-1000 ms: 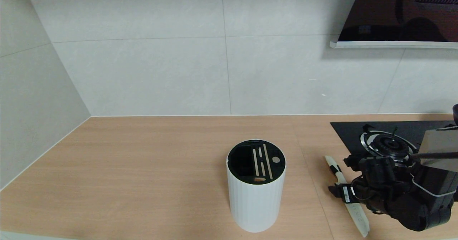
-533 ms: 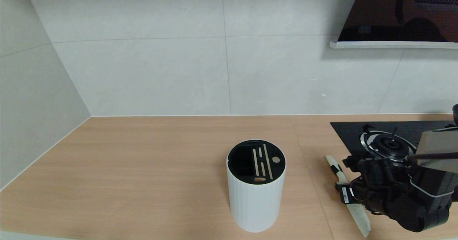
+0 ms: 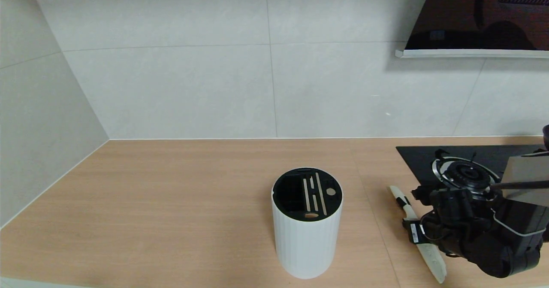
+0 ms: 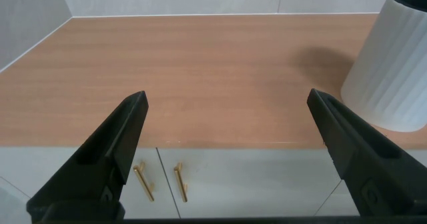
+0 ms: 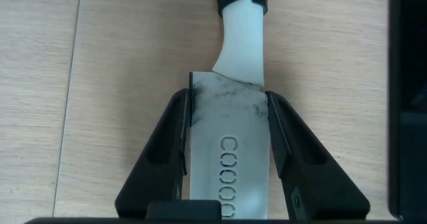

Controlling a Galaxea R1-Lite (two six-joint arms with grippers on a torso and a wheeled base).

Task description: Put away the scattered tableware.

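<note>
Well, head view, holder: a white ribbed holder (image 3: pixel 306 236) with a black slotted top stood on the wooden counter (image 3: pixel 171 193).
Head view, knife: a white knife (image 3: pixel 433 258) lay flat on the counter, well to the right of the holder and just beside the black hob (image 3: pixel 418 159), with its handle pointing toward the wall.
Head view, right gripper: the right gripper (image 3: pixel 412 213) sat low over the knife, one finger on each side of it.
Left wrist view, left gripper: the left gripper (image 4: pixel 227 101) was spread wide and held nothing, hanging over the counter's front edge with the holder off to one side.
Right wrist view, right gripper: its fingers (image 5: pixel 167 144) were pressed against both edges of the blade, clamping the knife near the handle.
</note>
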